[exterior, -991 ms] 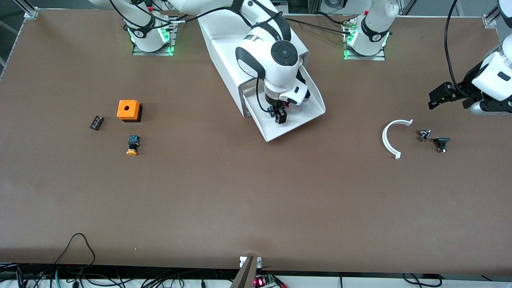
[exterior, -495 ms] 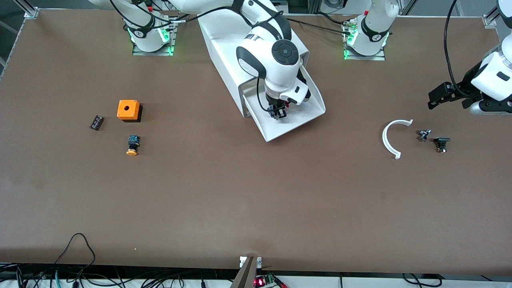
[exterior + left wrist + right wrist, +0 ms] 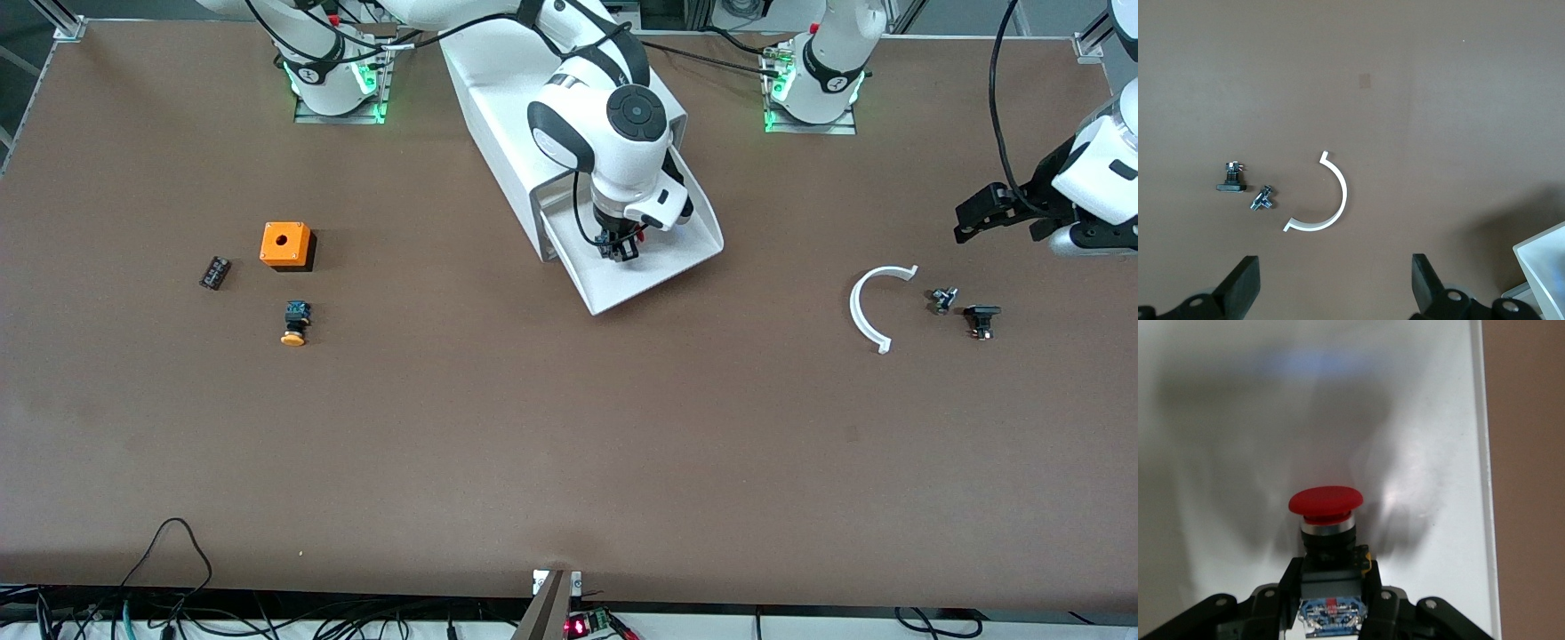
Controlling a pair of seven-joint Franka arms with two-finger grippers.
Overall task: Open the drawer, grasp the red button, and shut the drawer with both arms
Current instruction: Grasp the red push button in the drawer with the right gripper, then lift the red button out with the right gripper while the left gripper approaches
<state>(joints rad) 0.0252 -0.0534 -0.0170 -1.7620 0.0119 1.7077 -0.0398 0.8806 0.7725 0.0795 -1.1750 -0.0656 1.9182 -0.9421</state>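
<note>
The drawer stands pulled out of the white cabinet, toward the front camera. My right gripper is down inside it. In the right wrist view the right gripper is shut on the black-and-blue body of the button, whose red cap points away from the wrist over the drawer's white floor. In the front view my hand hides most of the button. My left gripper is open and empty above the table at the left arm's end, where that arm waits. It also shows in the left wrist view.
An orange box with a hole, an orange-capped button and a small dark part lie toward the right arm's end. A white curved piece and two small dark parts lie below my left gripper.
My right gripper has shifted a little toward the cabinet inside the drawer, and its fingers now show closer together. My left gripper has barely moved.
</note>
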